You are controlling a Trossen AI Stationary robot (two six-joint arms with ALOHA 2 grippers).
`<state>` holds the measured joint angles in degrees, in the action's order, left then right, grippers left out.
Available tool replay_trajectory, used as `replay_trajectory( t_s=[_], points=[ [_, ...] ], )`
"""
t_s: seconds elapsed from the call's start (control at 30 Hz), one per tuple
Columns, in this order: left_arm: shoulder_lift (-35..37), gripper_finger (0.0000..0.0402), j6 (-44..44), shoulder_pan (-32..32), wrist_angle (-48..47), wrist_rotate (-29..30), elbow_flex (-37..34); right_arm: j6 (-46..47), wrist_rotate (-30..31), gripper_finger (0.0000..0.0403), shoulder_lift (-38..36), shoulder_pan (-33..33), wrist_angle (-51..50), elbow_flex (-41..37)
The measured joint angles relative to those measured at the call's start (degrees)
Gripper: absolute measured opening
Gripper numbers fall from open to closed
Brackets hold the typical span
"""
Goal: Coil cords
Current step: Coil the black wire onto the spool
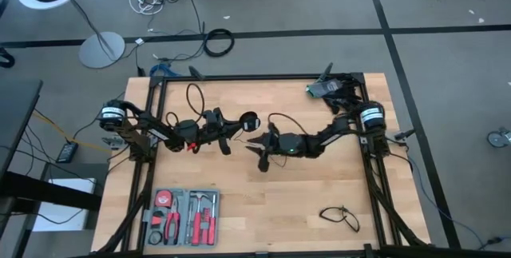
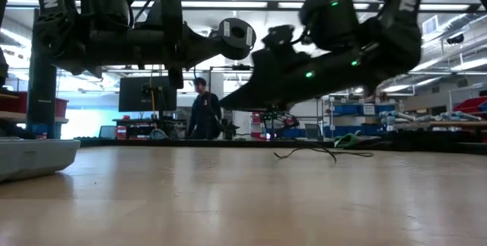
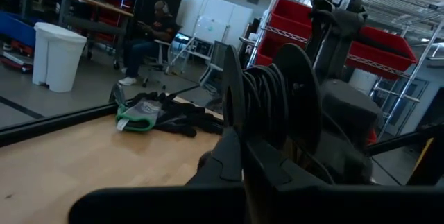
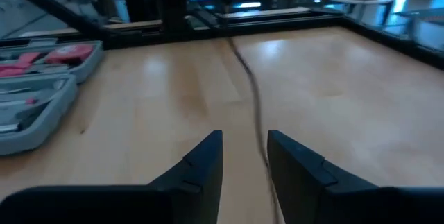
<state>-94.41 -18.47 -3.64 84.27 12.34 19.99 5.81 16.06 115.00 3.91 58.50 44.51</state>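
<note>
- Near the middle of the table (image 1: 319, 186), the right gripper (image 1: 257, 148) points toward the left arm, its two fingers (image 4: 201, 165) parted with a clear gap between them.
- A thin black cord (image 4: 253, 99) runs across the wood ahead of this gripper and passes down between the fingers; whether they touch it cannot be told.
- Just beyond the right gripper's tips, the left gripper (image 1: 227, 134) is closed on a spool (image 1: 249, 121) wound with dark cord.
- Behind the left gripper, a loop of cord (image 1: 194, 97) rises over the table.
- Nearer the table's front edge than the right gripper, a short cord (image 1: 341, 216) lies in a loose tangle.
- A grey tool case (image 1: 182, 216) sits off to the right gripper's side.
</note>
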Motion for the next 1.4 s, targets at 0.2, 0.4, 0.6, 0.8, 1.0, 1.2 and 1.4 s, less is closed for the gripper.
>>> replay_trajectory(
  t_s=[0.2, 0.4, 0.6, 0.8, 1.0, 1.2, 1.4],
  points=[
    [0.0, 0.0000, 0.0, 0.0, 0.0, 0.0, 0.0, -0.1, 1.9, 0.0104, 2.7, -1.0, -2.6, 4.4],
    [0.0, 0.0000, 0.1, 0.0, -0.1, -0.3, 0.0, 1.0, 0.5, 0.0090, 2.5, -2.1, -2.8, 4.3],
    [0.0, 0.0000, 0.1, 0.0, 0.1, -0.1, 0.0, 4.3, -1.1, 0.0078, 3.1, -2.6, -4.5, 4.4],
    [0.0, 0.0000, 0.1, 0.0, 0.3, 0.0, 0.0, 4.8, -2.9, 0.0055, 3.1, -2.5, -6.7, 5.5],
    [0.0, 0.0000, 0.0, 0.0, 1.3, 0.0, 0.0, 7.7, -2.4, 0.0006, 3.1, -2.5, -13.9, 6.6],
    [0.0, 0.0000, 0.0, 0.0, 1.4, 0.0, 0.0, 11.6, 3.2, 0.0002, -1.9, -1.9, -28.9, 6.5],
    [0.0, 0.0000, 0.1, 0.0, -1.7, 0.1, 0.0, 17.6, 8.4, 0.0001, -15.2, 0.9, -53.1, 6.5]
  ],
)
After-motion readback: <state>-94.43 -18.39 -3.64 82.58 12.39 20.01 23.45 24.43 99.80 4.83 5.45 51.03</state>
